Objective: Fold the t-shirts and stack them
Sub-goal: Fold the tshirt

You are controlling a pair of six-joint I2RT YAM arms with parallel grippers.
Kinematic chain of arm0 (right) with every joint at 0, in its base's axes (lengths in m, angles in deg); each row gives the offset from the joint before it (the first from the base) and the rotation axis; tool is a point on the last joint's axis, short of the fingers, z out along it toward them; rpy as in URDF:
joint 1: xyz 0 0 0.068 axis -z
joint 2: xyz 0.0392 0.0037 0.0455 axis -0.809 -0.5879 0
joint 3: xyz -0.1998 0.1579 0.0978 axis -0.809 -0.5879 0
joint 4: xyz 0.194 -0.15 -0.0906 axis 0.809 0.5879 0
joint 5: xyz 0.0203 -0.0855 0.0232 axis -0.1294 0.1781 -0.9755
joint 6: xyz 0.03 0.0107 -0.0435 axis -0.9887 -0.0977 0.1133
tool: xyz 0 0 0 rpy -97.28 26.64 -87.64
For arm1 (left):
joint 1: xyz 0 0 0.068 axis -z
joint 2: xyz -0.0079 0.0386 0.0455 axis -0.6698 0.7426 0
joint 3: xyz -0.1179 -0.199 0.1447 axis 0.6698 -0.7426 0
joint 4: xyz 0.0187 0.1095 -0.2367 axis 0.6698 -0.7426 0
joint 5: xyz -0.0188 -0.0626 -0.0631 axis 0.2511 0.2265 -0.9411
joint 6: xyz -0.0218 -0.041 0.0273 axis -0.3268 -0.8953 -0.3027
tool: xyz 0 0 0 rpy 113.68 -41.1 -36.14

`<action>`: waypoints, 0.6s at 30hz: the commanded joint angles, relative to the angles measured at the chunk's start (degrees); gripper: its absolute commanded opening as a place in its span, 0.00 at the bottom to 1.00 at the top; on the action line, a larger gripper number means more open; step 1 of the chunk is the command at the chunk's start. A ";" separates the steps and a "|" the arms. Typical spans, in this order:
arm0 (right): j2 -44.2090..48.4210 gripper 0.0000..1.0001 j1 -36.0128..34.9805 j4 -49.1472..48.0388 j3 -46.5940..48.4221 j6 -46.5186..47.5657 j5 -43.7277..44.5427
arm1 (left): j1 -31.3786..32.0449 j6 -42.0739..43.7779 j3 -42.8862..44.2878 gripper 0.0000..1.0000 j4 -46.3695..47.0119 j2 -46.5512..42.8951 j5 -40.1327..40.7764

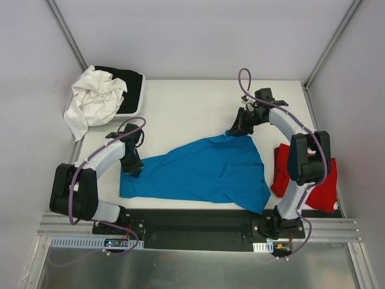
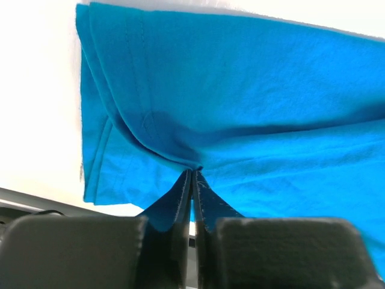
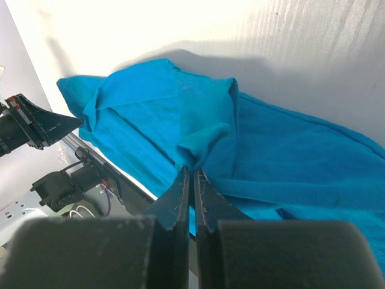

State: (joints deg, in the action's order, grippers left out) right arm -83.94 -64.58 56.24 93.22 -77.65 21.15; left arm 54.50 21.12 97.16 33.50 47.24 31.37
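The turquoise-blue t-shirt (image 1: 204, 171) lies spread and creased across the middle of the table. My left gripper (image 1: 132, 164) is shut on its left edge; the left wrist view shows the cloth (image 2: 240, 102) pinched at my fingertips. My right gripper (image 1: 239, 129) is shut on its far upper corner; the right wrist view shows a bunched fold of the shirt (image 3: 198, 144) pinched between the tips. The red t-shirt (image 1: 307, 180) lies crumpled at the right edge of the table, partly behind my right arm.
A white cloth garment (image 1: 93, 99) is heaped over a black cloth garment (image 1: 126, 81) on a white tray (image 1: 137, 102) at the back left. White walls enclose the table. A metal rail (image 1: 198, 232) runs along the near edge.
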 commanded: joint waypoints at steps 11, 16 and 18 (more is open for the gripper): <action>1.36 0.01 0.66 4.34 7.02 1.86 1.48 | -1.19 2.90 10.68 0.00 -4.52 -0.33 2.41; 2.24 0.01 1.10 5.84 7.12 3.00 2.45 | -5.41 5.63 17.01 0.00 -5.23 2.47 2.15; 2.07 0.01 1.27 6.45 6.94 3.09 2.80 | -6.73 6.85 19.57 0.00 -5.40 3.44 2.23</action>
State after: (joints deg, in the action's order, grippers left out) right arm -83.94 -63.99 59.63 98.57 -76.21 22.90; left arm 50.37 24.60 111.80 30.23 48.68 31.74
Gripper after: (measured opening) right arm 0.022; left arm 0.005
